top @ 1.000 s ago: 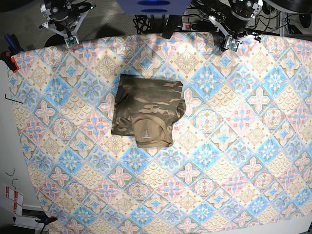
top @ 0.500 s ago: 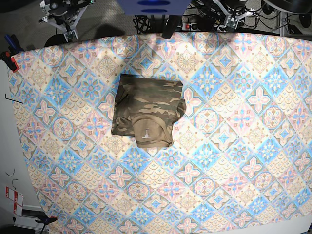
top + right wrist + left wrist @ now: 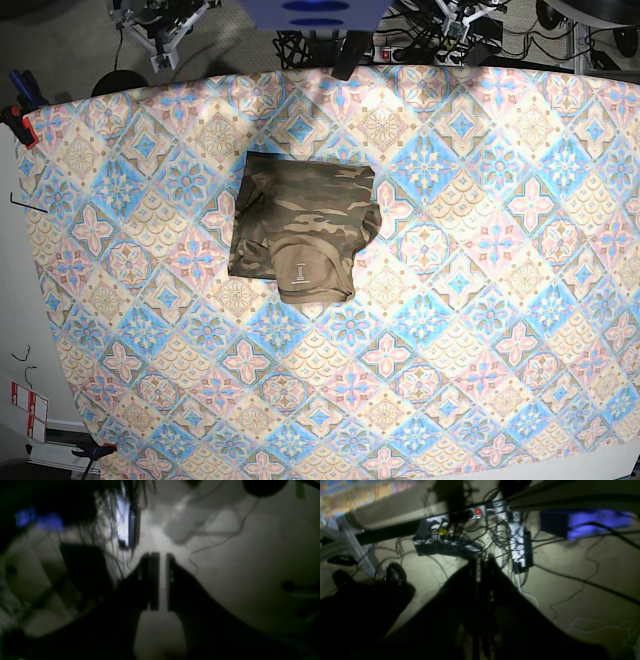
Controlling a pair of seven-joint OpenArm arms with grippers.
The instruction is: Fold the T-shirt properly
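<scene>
Base view: shirt [image 3: 304, 227] folded compact on worktop [image 3: 480, 300], label at 6 o'clock. Left end effector [image 3: 481, 561] together; right end effector [image 3: 160, 557] nearly together, empty.

The surface [image 3: 520, 330], under a pastel tile-patterned tablecloth [image 3: 450, 250], carries the folded camouflage T-shirt [image 3: 305, 225] nearer its far edge.

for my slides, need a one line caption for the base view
Folded camouflage T-shirt lying on the patterned tablecloth, both arms pulled back.
</scene>
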